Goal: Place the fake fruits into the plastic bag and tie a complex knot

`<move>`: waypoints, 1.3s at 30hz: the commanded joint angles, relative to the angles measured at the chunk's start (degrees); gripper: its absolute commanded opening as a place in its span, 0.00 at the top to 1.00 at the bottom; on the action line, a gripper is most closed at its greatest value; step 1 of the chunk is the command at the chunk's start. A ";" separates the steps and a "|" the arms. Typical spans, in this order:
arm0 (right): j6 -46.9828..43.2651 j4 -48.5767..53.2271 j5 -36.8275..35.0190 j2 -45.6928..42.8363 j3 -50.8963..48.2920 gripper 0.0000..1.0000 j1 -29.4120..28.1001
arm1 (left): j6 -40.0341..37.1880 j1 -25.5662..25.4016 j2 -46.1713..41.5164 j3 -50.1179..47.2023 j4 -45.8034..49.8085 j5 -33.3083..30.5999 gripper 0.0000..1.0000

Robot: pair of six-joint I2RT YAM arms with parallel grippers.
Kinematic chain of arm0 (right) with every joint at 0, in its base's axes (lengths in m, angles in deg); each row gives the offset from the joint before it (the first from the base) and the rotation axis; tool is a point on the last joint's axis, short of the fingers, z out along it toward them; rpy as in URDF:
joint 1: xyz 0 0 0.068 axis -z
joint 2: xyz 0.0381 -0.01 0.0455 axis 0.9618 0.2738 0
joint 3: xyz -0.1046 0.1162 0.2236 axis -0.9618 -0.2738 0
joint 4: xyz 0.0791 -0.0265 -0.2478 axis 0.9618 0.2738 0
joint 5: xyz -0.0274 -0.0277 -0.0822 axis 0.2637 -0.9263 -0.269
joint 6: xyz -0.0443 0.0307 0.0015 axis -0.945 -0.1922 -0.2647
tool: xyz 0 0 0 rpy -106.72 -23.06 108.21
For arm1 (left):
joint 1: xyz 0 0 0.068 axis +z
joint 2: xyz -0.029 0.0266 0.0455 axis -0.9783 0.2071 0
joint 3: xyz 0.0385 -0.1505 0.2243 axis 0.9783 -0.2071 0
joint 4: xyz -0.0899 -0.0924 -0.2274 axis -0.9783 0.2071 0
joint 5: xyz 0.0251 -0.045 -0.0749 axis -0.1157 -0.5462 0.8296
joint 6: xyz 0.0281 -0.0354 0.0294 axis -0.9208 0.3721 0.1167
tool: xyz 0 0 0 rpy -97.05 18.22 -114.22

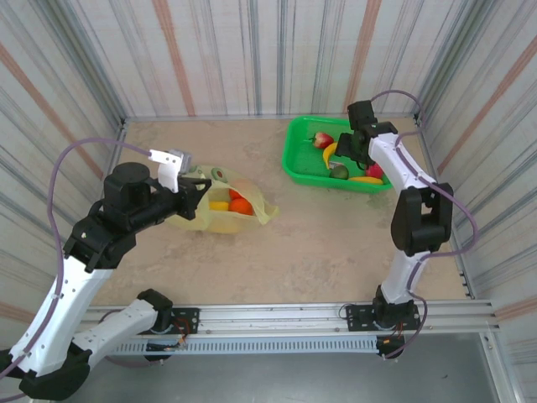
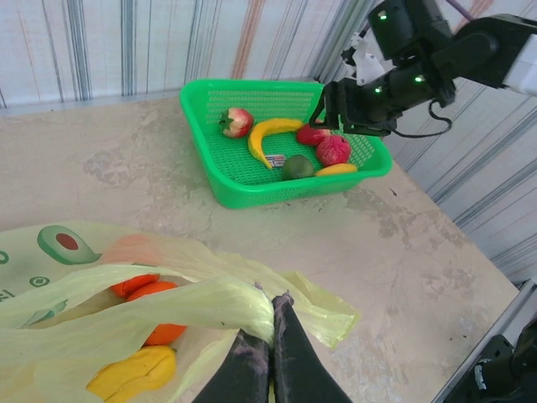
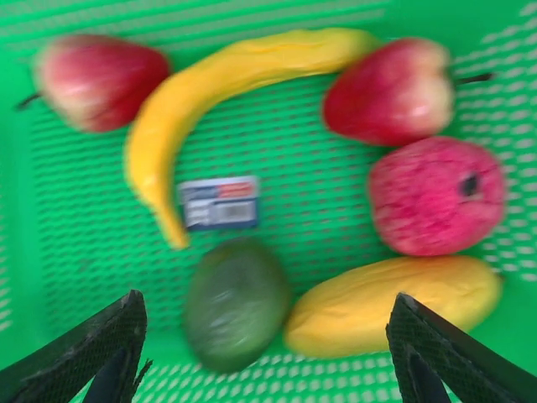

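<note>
Roughly centre-left on the table (image 1: 319,243), the plastic bag (image 1: 210,220) lies slumped, its length running left to right in the top view and its mouth gaping towards the left arm. The left gripper (image 2: 270,353) is clamped flat on a bunched fold of the bag's rim. Through the opening the left wrist view shows an orange ball (image 2: 155,292) and a yellow fruit (image 2: 134,374); the film covers part of both, and the frame edge cuts the bag off at the left and bottom. One avocado print (image 2: 63,243) is plain on the film, and the small marks beside it are too faint to read.

At the far right sits the green basket (image 1: 295,161). The right gripper (image 3: 268,353) hangs over it with its jaws spread wide, gripping nothing. Below it a long banana (image 3: 210,84) curves from upper right down to lower left, a second yellow fruit (image 3: 394,306) lies nearly level, and a dark green piece (image 3: 237,302) touches its left end. Three red fruits (image 3: 436,197) ring them. A small label (image 3: 220,201) lies flat on the basket floor; its writing is blurred beyond reading.
</note>
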 commanded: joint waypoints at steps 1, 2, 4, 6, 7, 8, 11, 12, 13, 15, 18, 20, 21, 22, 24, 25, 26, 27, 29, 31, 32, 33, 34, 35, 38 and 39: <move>-0.46 10.01 -9.89 5.04 6.13 0.22 0.94 | -0.92 0.32 0.17 -0.69 -2.55 2.45 1.00; -0.88 10.99 -10.23 6.31 7.56 0.21 1.34 | -0.84 0.34 0.26 -0.95 -2.85 2.95 1.00; -1.40 12.27 -10.91 8.86 10.13 0.20 2.35 | -0.53 0.35 0.22 -1.35 -3.26 3.61 1.00; -2.05 12.57 -10.47 10.76 11.68 0.16 3.35 | -0.48 0.29 -0.12 -1.70 -3.53 3.87 1.00; -2.08 12.96 -10.07 11.94 12.54 0.16 3.91 | -0.53 0.25 -0.25 -1.81 -3.54 3.83 1.00; -2.07 13.26 -9.54 12.87 12.68 0.16 4.38 | -0.61 0.18 -0.41 -1.81 -3.49 3.66 1.00; -1.84 13.39 -7.34 15.57 15.45 0.16 5.96 | -1.30 -0.37 -0.61 -1.81 -3.03 2.68 1.00; -1.66 13.37 -6.65 16.39 15.79 0.16 6.55 | -1.53 -0.55 -0.72 -1.86 -2.85 2.43 1.00; -1.49 13.39 -5.88 17.14 16.07 0.16 6.96 | -1.67 -0.66 -0.78 -1.90 -2.79 2.25 1.00; -1.26 13.31 -4.12 18.53 16.20 0.17 7.58 | -1.87 -0.75 -0.88 -1.90 -2.61 1.97 1.00; -1.67 11.18 0.65 19.72 15.10 0.19 8.30 | -1.93 -0.79 -1.01 -1.81 -2.46 1.37 1.00; -1.86 10.50 2.31 20.64 14.96 0.20 8.66 | -1.97 -0.75 -0.97 -1.81 -2.48 1.26 1.00; -1.96 10.39 3.08 21.42 15.34 0.21 8.82 | -1.98 -0.70 -0.83 -1.73 -2.46 1.18 1.00; -2.11 10.27 3.72 22.07 15.63 0.22 8.99 | -1.92 -0.73 -0.73 -1.61 -2.35 1.17 1.00; -2.19 10.16 5.50 23.31 16.52 0.25 9.37 | -1.63 -0.68 -0.61 -1.48 -2.48 1.12 1.00; -2.24 10.14 5.88 23.67 16.86 0.26 9.47 | -1.63 -0.70 -0.53 -1.33 -2.39 1.13 1.00; -2.27 10.01 6.18 23.87 17.14 0.28 9.45 | -1.55 -0.68 -0.45 -1.12 -2.23 1.05 1.00; -2.28 9.72 6.56 24.01 17.12 0.30 9.41 | -1.51 -0.68 -0.39 -0.89 -2.06 1.06 1.00; -2.21 9.37 7.06 23.88 17.08 0.34 9.41 | -1.29 -0.68 -0.37 -0.67 -1.87 0.89 1.00; -2.16 9.24 6.88 23.35 16.92 0.41 9.29 | -1.13 -0.69 -0.46 -0.49 -1.67 0.68 1.00; -2.20 8.96 6.51 22.72 16.57 0.45 9.23 | -0.95 -0.72 -0.44 -0.41 -1.69 0.56 1.00; -2.39 8.66 6.08 21.85 16.18 0.47 9.12 | -0.92 -0.68 -0.44 -0.40 -1.60 0.47 1.00; -2.46 8.07 5.71 20.77 15.58 0.48 9.04 | -0.83 -0.68 -0.44 -0.33 -1.52 0.32 1.00; -2.49 7.49 5.48 19.56 15.00 0.49 9.08 | -0.67 -0.69 -0.44 -0.16 -1.43 0.25 1.00; -2.60 6.20 4.83 15.29 13.58 0.50 9.08 | -0.50 -0.69 -0.46 -0.05 -1.24 -0.18 1.00; -2.61 5.75 4.89 13.82 13.56 0.50 9.06 | -0.48 -0.69 -0.44 -0.05 -1.16 -0.38 1.00</move>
